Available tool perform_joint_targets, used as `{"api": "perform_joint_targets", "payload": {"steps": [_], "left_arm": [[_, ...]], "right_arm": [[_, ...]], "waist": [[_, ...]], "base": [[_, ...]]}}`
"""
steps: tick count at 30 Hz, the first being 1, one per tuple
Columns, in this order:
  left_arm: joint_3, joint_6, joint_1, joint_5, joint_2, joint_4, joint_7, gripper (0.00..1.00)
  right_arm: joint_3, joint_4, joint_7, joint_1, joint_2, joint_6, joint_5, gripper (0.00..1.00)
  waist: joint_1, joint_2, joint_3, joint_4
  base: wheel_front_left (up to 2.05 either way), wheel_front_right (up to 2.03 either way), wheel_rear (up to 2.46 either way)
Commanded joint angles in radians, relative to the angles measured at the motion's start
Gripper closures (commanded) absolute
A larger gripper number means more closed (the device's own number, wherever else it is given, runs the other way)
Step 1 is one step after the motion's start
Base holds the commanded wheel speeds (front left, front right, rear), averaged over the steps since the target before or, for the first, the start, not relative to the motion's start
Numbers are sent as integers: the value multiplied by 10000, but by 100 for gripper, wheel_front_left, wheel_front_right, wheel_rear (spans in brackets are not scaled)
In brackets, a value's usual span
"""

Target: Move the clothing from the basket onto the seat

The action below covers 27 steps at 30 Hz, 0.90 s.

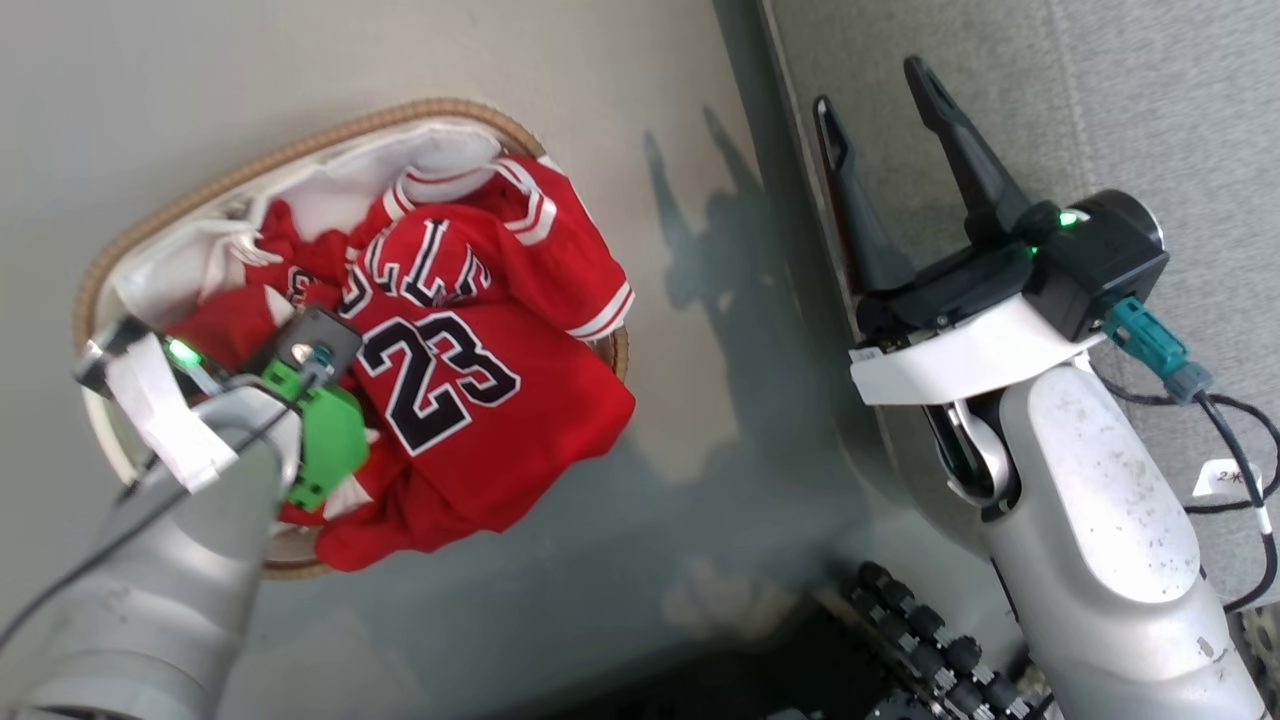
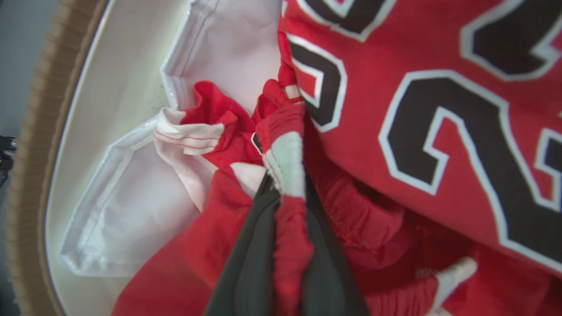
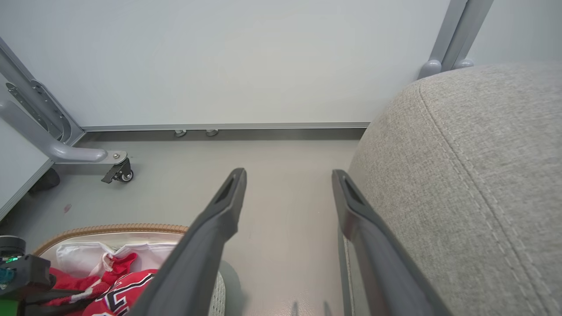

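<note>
**Soft clothing [image 1: 470, 400] in a tight pinch**

The left end effector [image 2: 283, 184] is squeezed shut on a bunched red fold with white trim. That is a good spot to hold. The clothing lies in the basket [image 1: 300, 145] and looks light and floppy, so it may dangle. The right end effector [image 1: 872, 90] is wide open and holds nothing, beside the seat [image 1: 1100, 120]

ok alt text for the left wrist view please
The left gripper has its dark fingers shut on a bunched fold of the red clothing inside the basket. A white liner lies to the left; black, white-outlined numerals show at the right.
</note>
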Motion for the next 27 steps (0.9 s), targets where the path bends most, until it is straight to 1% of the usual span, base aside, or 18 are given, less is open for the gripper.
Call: {"api": "perform_joint_targets", "payload": {"steps": [1,6,9,17,22,27], "left_arm": [[67,108,321,-162,-118,-6,-129,100],[331,329,1098,-676,-586,-277,-360,100],[478,426,1585,-991,-759,-665,-393,100],[960,660,3114,-1715,-874,-2433,-396,100],[1309,785,4003,-2097,-786,-3910,-394,100],[1688,913,4811,-2280,-841,-5494,-396,100]], "right_arm": [[-63,102,-46,206,-32,-3,-102,0],[-236,399,-48,618,-38,-3,-350,0],[-308,570,-48,896,-37,-3,-482,0],[-598,1055,-46,1766,-38,-5,-662,0],[-660,1300,-46,2361,-40,-5,-675,0],[-724,1451,-46,2937,-38,-5,-616,0]], "waist": [[0,0,-891,246],[0,0,-2085,591],[0,0,-2763,779],[0,0,-4445,1267],[0,0,-5349,1458],[0,0,-6143,1576]], "base": [[0,0,0],[0,0,0],[0,0,0],[0,0,0],[0,0,0],[0,0,0]]}}
